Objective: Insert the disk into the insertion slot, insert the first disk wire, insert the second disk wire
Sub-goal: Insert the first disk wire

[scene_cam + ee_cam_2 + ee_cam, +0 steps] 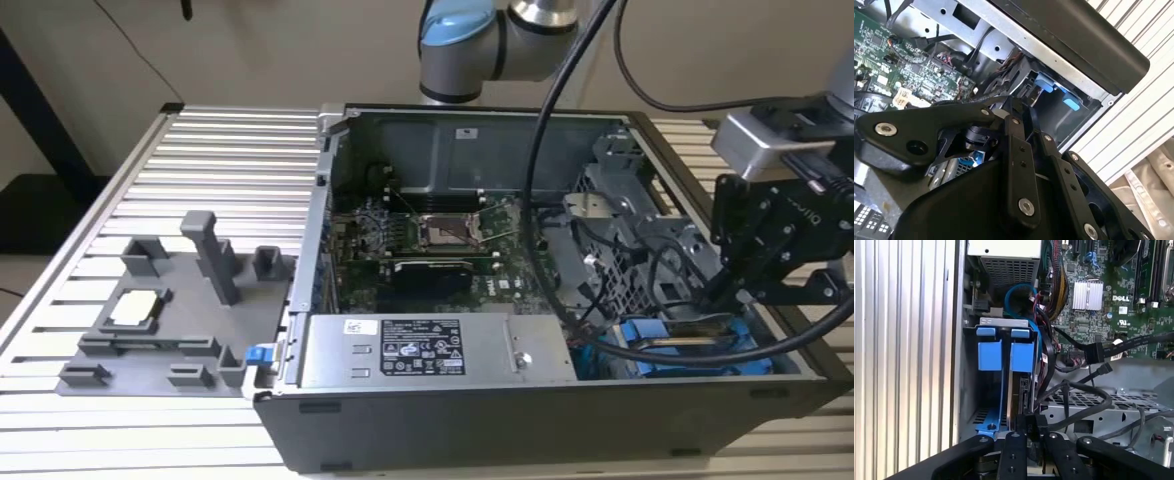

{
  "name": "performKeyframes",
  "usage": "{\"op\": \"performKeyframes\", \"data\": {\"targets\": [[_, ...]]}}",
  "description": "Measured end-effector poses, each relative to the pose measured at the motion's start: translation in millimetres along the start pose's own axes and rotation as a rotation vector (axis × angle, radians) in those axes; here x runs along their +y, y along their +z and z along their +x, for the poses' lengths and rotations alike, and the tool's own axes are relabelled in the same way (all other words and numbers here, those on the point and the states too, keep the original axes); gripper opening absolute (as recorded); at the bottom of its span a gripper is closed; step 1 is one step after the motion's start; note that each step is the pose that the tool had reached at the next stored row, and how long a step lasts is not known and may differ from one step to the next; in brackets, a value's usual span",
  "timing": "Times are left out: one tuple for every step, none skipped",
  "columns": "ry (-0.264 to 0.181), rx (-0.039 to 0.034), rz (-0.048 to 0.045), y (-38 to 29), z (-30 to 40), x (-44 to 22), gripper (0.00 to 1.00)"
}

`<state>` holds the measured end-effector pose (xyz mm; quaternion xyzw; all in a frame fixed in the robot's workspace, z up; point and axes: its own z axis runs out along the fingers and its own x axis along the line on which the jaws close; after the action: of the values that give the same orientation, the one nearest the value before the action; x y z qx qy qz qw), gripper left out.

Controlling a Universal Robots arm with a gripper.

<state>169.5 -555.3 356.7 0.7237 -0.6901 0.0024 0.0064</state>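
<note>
The disk (1020, 386) sits in the insertion slot of the grey drive cage (1004, 321), its blue carrier tab (1022, 356) level with the other blue carrier (989, 355) beside it. My gripper (1030, 432) hangs right at the disk's end. Its fingers (1013, 450) are close together on the black plug (1032, 421) of a disk wire (1089, 410) that loops away over the cage. In the exterior view the gripper (727, 300) reaches into the case's near corner on that view's right, above the blue carriers (681, 345). In the second wrist view the fingers (1016, 150) hide the plug.
Two loose black cable plugs (1094, 352) (1104, 371) hang beside the cage. The silver power-supply box (407, 350) and the motherboard (441, 240) fill the open case (534, 420). A grey fixture (174, 320) stands on the slatted table (227, 160) at the exterior view's left.
</note>
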Motion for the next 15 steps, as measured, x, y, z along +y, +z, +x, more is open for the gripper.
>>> {"op": "performKeyframes", "data": {"targets": [[0.000,-0.0013,-0.0056,0.3,0.1,-1.3,0.19],[0.000,-0.0026,-0.0110,0.6,0.1,-2.3,0.19],[0.000,-0.0039,-0.0162,1.0,0.2,-3.1,0.19],[0.000,-0.0051,-0.0210,1.4,0.2,-4.1,0.19],[0.000,-0.0064,-0.0246,1.9,0.2,-5.0,0.19],[0.000,-0.0089,-0.0255,2.5,0.4,-5.8,0.19],[0.000,-0.0126,-0.0256,3.0,0.6,-6.5,0.19],[0.000,-0.0166,-0.0256,3.4,0.8,-7.1,0.19],[0.001,-0.0197,-0.0257,3.7,1.0,-7.8,0.19],[0.001,-0.0217,-0.0261,3.9,1.2,-8.5,0.19],[0.002,-0.0223,-0.0270,4.0,1.4,-8.9,0.19],[0.003,-0.0225,-0.0279,4.0,1.5,-9.3,0.19],[0.004,-0.0228,-0.0291,4.1,1.6,-9.6,0.19],[0.005,-0.0229,-0.0307,4.1,1.7,-9.7,0.19],[0.006,-0.0229,-0.0309,4.1,1.7,-9.7,0.19]]}}
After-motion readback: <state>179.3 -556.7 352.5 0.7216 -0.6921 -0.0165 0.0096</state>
